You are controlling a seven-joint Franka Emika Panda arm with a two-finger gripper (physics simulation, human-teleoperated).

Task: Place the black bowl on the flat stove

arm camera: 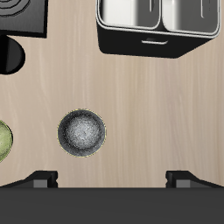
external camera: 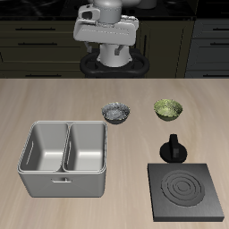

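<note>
**Bowl not yet picked up**

Wooden tabletop holds every item, with dark cabinets behind. The black bowl (external camera: 116, 112) sits toward the back, beside a green bowl (external camera: 167, 109) and behind the grey tray (external camera: 64, 158). The stove (external camera: 187, 191) lies bare near the front edge. The gripper (external camera: 106, 46) hangs high near the base, fingers spread and empty. Reaching, grasping, carrying and placing all remain.

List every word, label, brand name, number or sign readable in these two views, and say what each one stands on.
There is no readable text in either view.
The small dark speckled bowl carries only a marbled pattern.
The green-yellow patterned bowl shows no letters.
The flat black square stove bears only concentric grey rings; its black knob shows no marks.
The grey two-compartment metal tray is plain.
</note>
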